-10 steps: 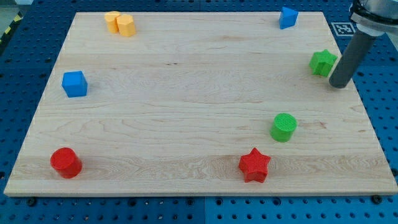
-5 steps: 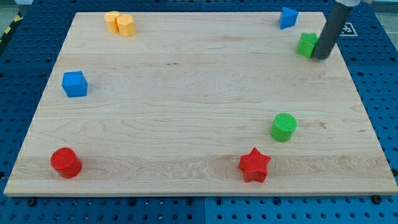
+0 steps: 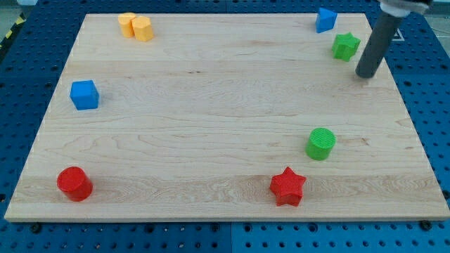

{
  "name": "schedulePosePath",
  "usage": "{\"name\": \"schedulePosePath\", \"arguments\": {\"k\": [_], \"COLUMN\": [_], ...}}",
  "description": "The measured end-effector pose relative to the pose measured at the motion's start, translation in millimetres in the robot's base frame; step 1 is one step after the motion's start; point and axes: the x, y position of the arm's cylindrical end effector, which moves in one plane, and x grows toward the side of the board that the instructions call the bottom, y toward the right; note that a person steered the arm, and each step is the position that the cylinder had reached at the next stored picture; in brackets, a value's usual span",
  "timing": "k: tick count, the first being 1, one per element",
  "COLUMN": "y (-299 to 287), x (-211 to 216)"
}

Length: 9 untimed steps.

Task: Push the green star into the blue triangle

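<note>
The green star [image 3: 345, 46] lies near the board's top right corner. The blue triangle [image 3: 325, 20] sits just above and to the left of it, with a small gap between them. My tip [image 3: 365, 74] rests on the board below and to the right of the green star, apart from it.
Two yellow blocks [image 3: 136, 27] sit together at the top left. A blue cube [image 3: 84, 95] is at the left. A red cylinder [image 3: 74, 183] is at the bottom left. A red star [image 3: 287, 187] and a green cylinder [image 3: 320, 144] are at the lower right.
The green star was pushed up and to the left toward the blue triangle. My tip followed it up, then pulled back down and to the right, away from the star.
</note>
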Motion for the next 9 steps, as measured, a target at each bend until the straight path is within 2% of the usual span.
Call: {"name": "schedulePosePath", "arguments": {"k": [1,3,4,6,8,9], "y": [-15.9,-27.0,-49.2,-5.6,-5.3,13.2], "x": [-52.6,-48.7,-68.7,-68.6,-69.9,-39.5]}}
